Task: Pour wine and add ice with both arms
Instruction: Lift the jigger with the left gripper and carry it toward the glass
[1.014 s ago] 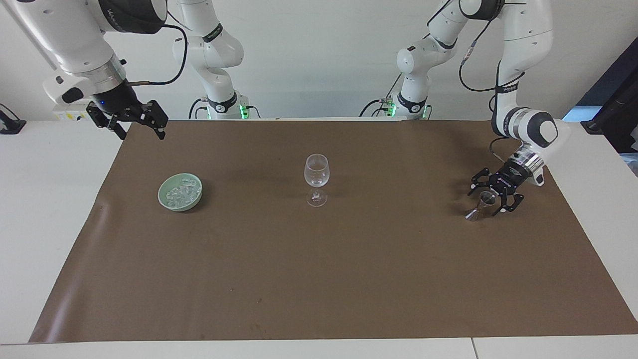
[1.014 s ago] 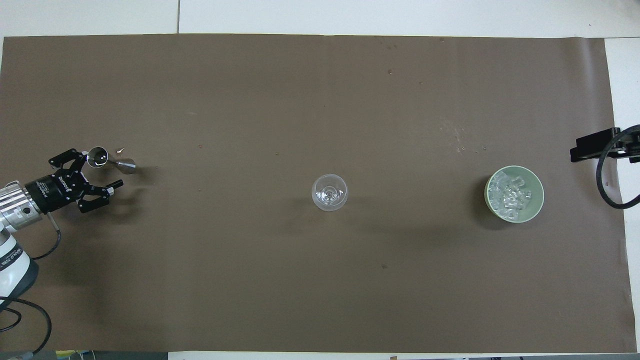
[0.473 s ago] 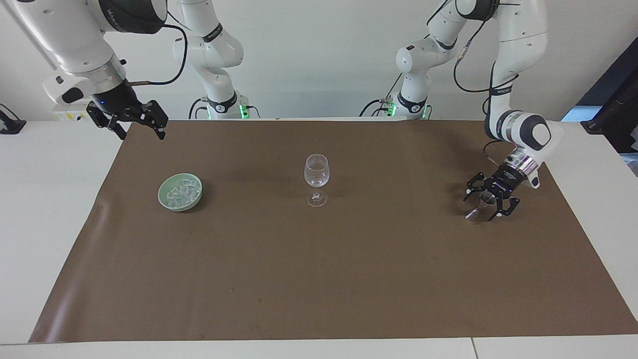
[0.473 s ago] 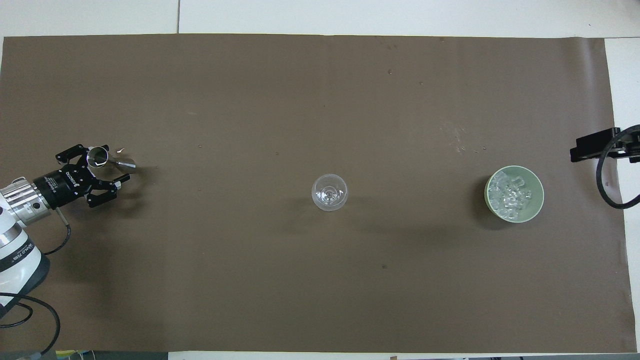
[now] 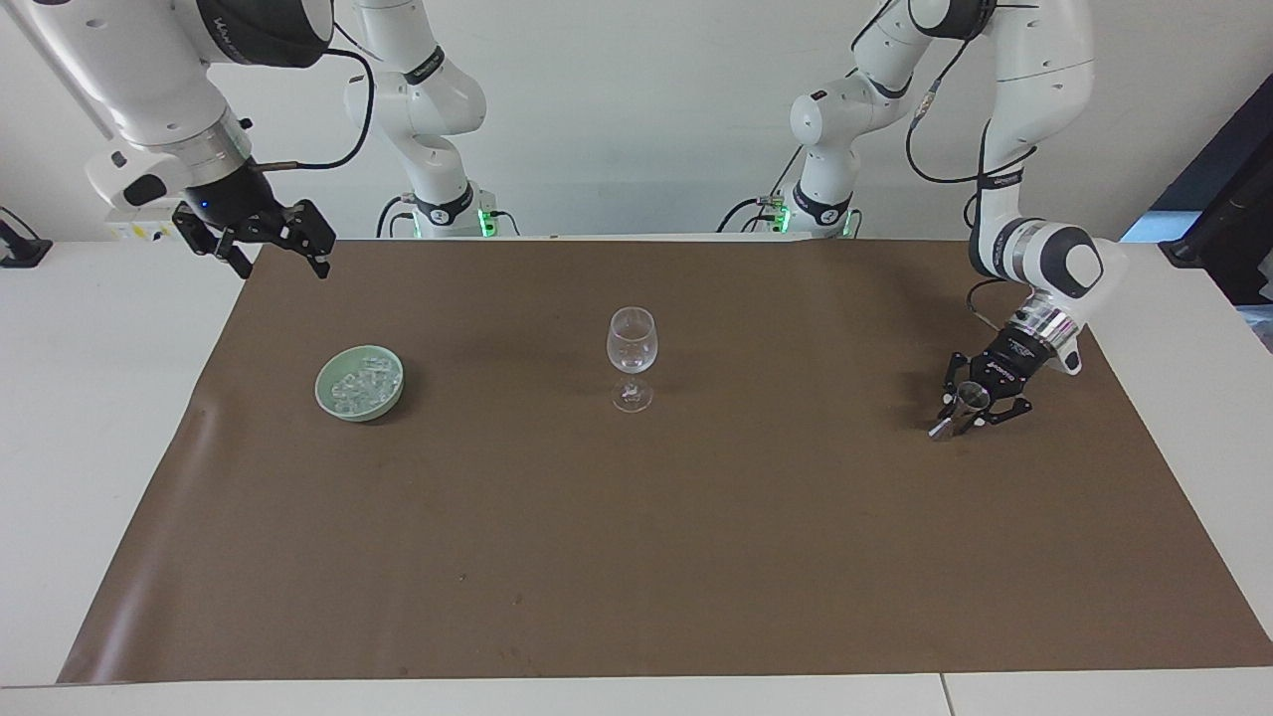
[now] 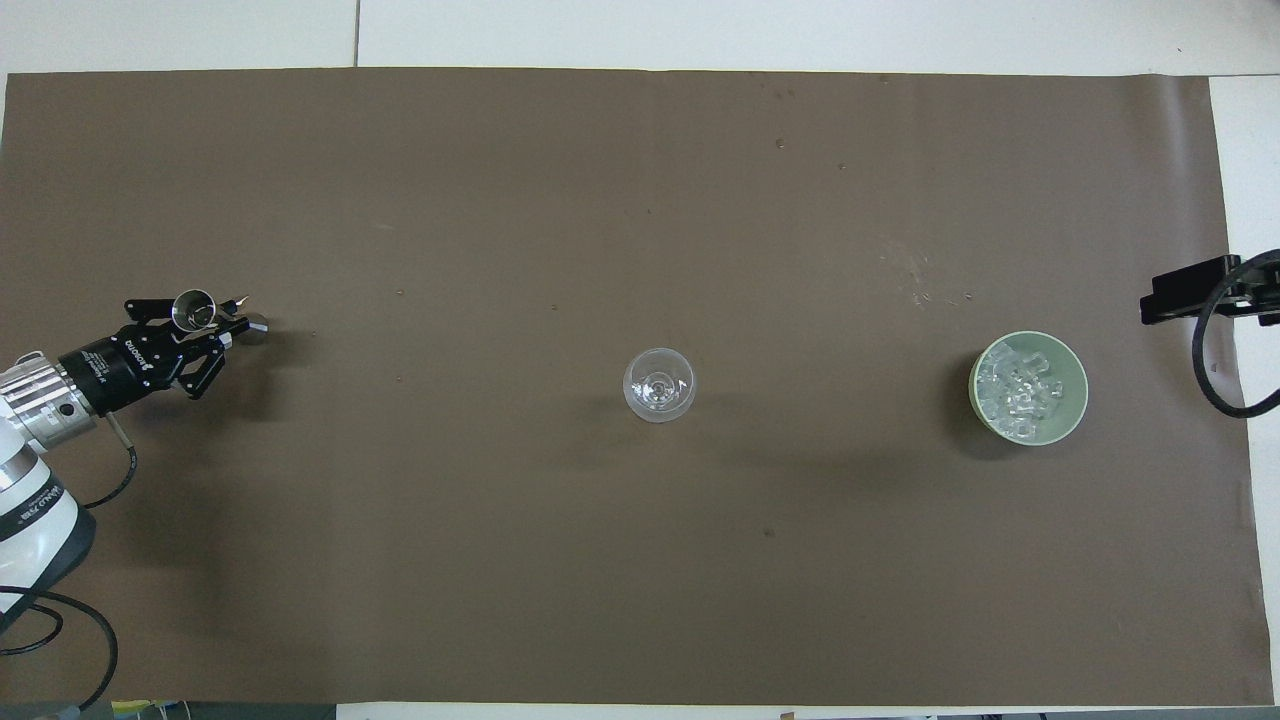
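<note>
A small metal jigger stands on the brown mat at the left arm's end of the table. My left gripper is low over the mat and shut on its narrow waist. An upright clear wine glass stands mid-table. Toward the right arm's end, a pale green bowl holds a heap of clear ice. My right gripper hangs open and empty, up over the middle of the mat's edge at that end. The wine is out of view.
A brown paper mat covers most of the white table. Only the jigger, the glass and the bowl stand on it, far apart from one another.
My left gripper slid forward around the jigger and shut on its waist. The right arm has not moved.
</note>
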{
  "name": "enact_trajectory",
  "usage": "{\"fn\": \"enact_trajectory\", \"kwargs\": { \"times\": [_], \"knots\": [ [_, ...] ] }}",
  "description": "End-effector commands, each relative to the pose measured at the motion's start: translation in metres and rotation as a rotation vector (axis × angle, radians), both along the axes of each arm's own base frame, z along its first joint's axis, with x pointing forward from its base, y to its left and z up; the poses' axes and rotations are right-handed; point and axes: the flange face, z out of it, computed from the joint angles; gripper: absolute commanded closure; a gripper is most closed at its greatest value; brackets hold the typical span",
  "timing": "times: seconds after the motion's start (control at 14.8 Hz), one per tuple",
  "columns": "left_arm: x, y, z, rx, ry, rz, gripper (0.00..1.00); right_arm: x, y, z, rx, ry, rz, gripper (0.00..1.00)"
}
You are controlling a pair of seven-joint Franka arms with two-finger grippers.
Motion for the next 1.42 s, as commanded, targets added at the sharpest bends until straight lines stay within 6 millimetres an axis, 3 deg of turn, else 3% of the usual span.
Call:
{"fn": "enact_trajectory", "kwargs": {
  "times": [0.0,0.27,0.61,0.95,1.22,1.35],
  "knots": [
    [-0.004,0.004,0.005,0.009,-0.018,0.028,1.0,-0.007,-0.001,0.003,0.014,0.009,0.005,0.0],
    [-0.005,0.01,0.013,-0.026,-0.034,0.041,1.0,-0.006,0.0,0.003,0.014,0.009,0.005,0.0],
    [-0.009,-0.009,0.067,-0.044,-0.107,0.001,1.0,-0.007,-0.001,0.003,0.014,0.009,0.005,0.0],
    [-0.011,-0.059,0.107,-0.035,-0.16,-0.091,1.0,-0.007,0.0,0.002,0.014,0.01,0.006,0.0],
    [-0.009,-0.114,0.14,-0.074,-0.119,-0.147,1.0,-0.007,-0.001,0.002,0.014,0.01,0.005,0.0],
    [-0.009,-0.133,0.154,-0.071,-0.097,-0.152,1.0,-0.007,-0.001,0.003,0.014,0.009,0.003,0.0]
  ]
}}
